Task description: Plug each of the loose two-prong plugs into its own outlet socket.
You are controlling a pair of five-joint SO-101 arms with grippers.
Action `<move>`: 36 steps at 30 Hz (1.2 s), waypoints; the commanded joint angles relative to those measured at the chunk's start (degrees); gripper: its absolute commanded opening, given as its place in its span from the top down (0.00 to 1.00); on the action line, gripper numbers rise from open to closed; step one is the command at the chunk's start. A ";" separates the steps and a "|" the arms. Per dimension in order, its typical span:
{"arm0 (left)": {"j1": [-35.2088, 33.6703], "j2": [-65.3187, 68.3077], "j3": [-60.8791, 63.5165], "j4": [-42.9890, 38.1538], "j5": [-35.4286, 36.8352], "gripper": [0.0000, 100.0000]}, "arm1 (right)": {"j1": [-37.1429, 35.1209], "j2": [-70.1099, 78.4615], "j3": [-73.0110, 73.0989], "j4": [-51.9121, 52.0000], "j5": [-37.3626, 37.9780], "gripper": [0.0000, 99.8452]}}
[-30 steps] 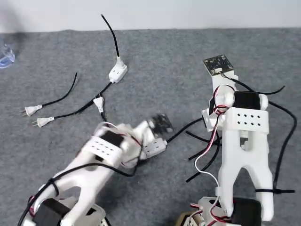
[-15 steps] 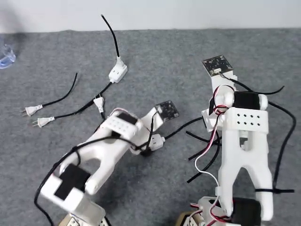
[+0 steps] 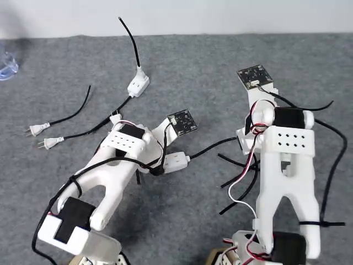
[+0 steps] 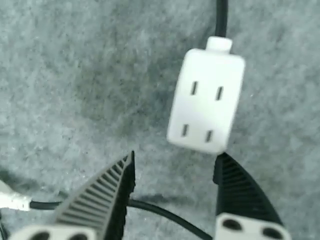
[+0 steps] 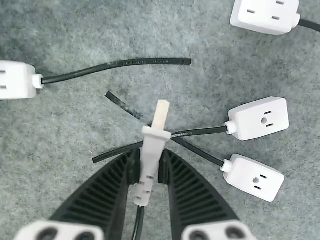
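The left end effector point(image 4: 175, 159) hangs released, its two ribbed fingers point(image 4: 107, 192) spread wide above the grey desk point(image 4: 65, 75) and gripping nothing. Just past the tips, nearest the darker finger, lies a white outlet block point(image 4: 206, 102). It is face up with two pairs of slots showing, and its black cord point(image 4: 220, 15) leaves from the end farthest from the end effector. A thin black cable point(image 4: 160, 212) crosses the desk under the fingers. Well away from this end effector, seen from above, a first loose plug point(image 3: 35, 130) and a second loose plug point(image 3: 49, 143) lie side by side on their black leads. A far outlet point(image 3: 138, 84) rests well apart from them. The right end effector point(image 5: 150, 155) is clenched on a white two-prong plug point(image 5: 152, 137), whose prongs point(image 5: 161, 112) point straight ahead of the fingers (whether it is lifted off the desk I cannot tell). Beyond the prongs lies a short black cable piece point(image 5: 117, 62). Near one side of that end effector sit a near socket point(image 5: 252, 177) and a middle socket point(image 5: 257, 118), each on its own cord. A third socket point(image 5: 265, 14) lies farther out on the same side, and an edge socket point(image 5: 15, 80) lies on the opposite side.
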 commanded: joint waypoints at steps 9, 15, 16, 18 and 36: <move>-4.75 -3.96 -1.10 2.20 -0.70 0.76 | -1.36 -0.04 -0.26 0.75 0.53 0.99; -10.64 -26.73 -0.57 13.45 6.24 0.76 | -12.26 0.57 -2.81 4.62 8.18 0.99; -12.13 -31.74 -0.04 15.47 8.35 0.76 | -14.64 0.66 -2.46 6.90 13.98 0.99; -14.86 -41.32 2.59 18.99 10.37 0.76 | -17.89 0.22 -1.32 11.82 26.02 0.99; -18.29 -107.16 55.78 12.48 11.96 0.76 | -27.03 -0.57 25.23 -7.34 53.63 0.99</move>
